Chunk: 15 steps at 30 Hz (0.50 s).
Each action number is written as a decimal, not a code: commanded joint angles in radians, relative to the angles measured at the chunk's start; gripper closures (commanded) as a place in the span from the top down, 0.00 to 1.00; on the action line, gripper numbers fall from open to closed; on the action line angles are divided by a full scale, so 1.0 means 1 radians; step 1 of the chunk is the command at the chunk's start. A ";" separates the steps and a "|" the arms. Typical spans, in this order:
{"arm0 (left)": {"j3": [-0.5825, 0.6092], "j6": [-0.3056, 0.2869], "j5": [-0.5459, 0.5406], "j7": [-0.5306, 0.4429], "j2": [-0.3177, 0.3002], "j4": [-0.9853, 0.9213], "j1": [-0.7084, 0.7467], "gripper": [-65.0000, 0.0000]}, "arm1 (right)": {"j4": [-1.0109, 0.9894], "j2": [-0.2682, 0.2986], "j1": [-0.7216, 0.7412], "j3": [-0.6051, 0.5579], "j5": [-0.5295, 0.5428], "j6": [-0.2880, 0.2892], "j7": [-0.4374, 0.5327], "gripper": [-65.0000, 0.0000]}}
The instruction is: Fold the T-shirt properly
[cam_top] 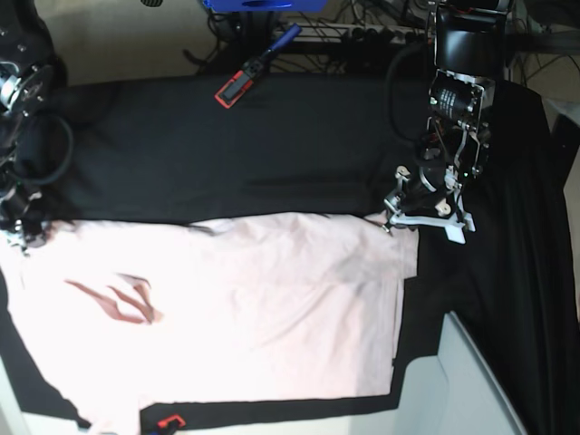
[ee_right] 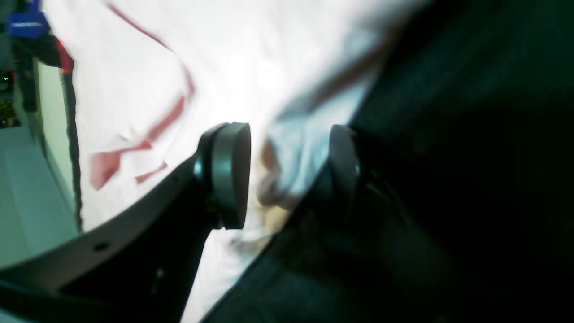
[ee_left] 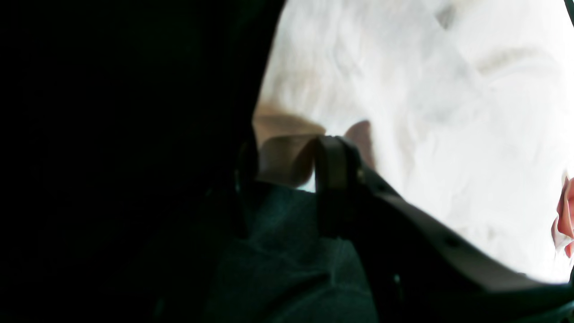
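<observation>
The T-shirt [cam_top: 236,308] is spread flat, wrinkled, across the near half of the black table cloth [cam_top: 272,145], reaching its left edge. The shirt's far right corner lies in the left gripper [ee_left: 287,157], jaws partly open around a fabric fold. The far left corner lies in the right gripper [ee_right: 287,170], cloth bunched between partly open pads.

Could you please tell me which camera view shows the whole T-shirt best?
The base view: the T-shirt lies spread across the black table cloth, nearly all its outline visible. Both wrist views show blurred, overexposed pale fabric close to the fingers.
</observation>
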 commanded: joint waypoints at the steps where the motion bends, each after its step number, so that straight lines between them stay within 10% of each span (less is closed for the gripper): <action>1: -0.002 -0.005 -0.006 0.003 -0.007 0.012 -0.005 0.33 | -0.010 0.019 0.026 0.001 0.002 0.001 -0.008 0.42; 5: -0.002 -0.005 -0.006 0.003 -0.010 0.012 -0.005 0.33 | -0.013 0.016 0.026 0.001 0.002 0.001 -0.007 0.35; 9: -0.002 -0.005 -0.006 0.003 -0.010 0.012 -0.005 0.32 | -0.022 0.022 0.037 0.001 0.002 -0.003 0.004 0.00; 12: 0.006 -0.005 -0.006 0.003 -0.010 0.012 -0.004 0.31 | -0.020 0.024 0.036 0.001 0.002 -0.005 0.008 0.00; 15: 0.006 -0.005 -0.006 0.003 -0.010 0.018 0.005 0.07 | -0.014 0.036 0.028 0.001 0.002 0.000 -0.002 0.00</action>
